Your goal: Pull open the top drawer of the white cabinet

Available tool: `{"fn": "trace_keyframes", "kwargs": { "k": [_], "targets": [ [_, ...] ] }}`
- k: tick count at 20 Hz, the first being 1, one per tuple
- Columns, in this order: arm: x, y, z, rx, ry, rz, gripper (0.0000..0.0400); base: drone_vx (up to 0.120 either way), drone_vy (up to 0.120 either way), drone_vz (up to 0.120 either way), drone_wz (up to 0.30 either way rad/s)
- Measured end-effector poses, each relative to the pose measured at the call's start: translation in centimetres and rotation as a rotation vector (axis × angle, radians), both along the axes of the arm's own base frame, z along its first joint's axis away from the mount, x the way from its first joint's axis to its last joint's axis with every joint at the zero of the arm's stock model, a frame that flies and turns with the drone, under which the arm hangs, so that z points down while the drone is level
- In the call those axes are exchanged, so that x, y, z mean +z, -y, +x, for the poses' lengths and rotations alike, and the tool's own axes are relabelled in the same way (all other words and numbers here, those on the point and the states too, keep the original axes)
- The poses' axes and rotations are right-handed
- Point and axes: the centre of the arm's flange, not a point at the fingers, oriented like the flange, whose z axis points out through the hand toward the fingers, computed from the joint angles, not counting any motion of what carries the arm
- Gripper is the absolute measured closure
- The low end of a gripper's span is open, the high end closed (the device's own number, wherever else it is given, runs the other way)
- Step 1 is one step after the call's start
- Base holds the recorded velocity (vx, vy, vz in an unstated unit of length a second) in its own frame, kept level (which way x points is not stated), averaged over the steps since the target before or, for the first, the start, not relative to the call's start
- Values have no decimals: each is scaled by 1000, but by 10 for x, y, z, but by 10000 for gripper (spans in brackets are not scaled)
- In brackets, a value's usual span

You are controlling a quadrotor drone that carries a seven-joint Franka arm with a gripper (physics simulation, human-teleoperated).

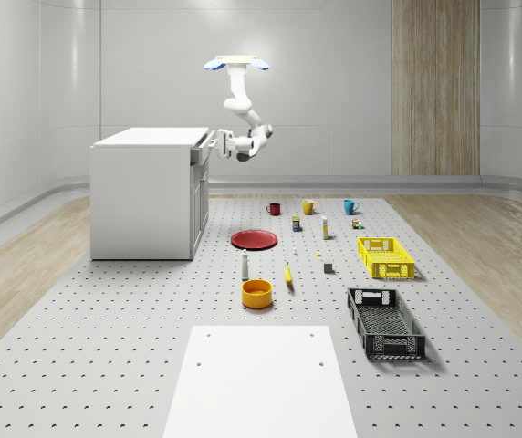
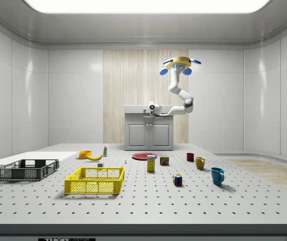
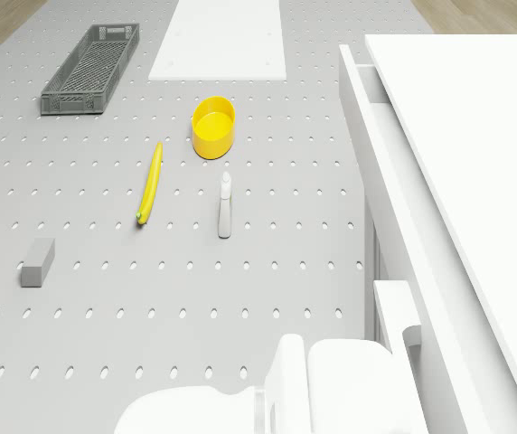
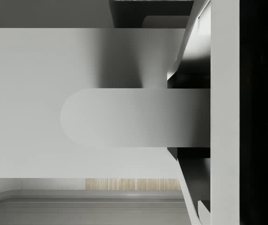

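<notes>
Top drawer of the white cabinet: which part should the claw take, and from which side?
Probably the handle on the top drawer front, approached from the open floor side, the whole-scene view's right. It stands proud of the flat front, the only part fingers could close around. The drawer already sits slightly out of the white cabinet. The drone hovers beside the cabinet, the claw at that handle.

Matt white cabinet [image 1: 147, 196] (smooth) — glossy red plate [image 1: 255, 239], perforated grey table [image 1: 106, 338]

Bright, even light from a ceiling panel [image 2: 143, 5]; soft shadows under objects (wrist view darker, shaded).
</notes>
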Motion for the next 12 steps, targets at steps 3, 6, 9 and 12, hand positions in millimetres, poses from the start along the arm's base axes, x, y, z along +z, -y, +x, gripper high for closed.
{"fn": "trace_keyframes", "kwargs": {
  "k": [3,6,9,12],
  "targets": [
    [0,9,0,0,-2,0,287,0,0,0,0],
    [0,19,0,0,-1,0,287,0,0,0,0],
    [0,30,0,0,-3,0,287,0,0,0,0],
    [0,41,0,0,-3,0,286,0,0,0,0]
  ]
}}
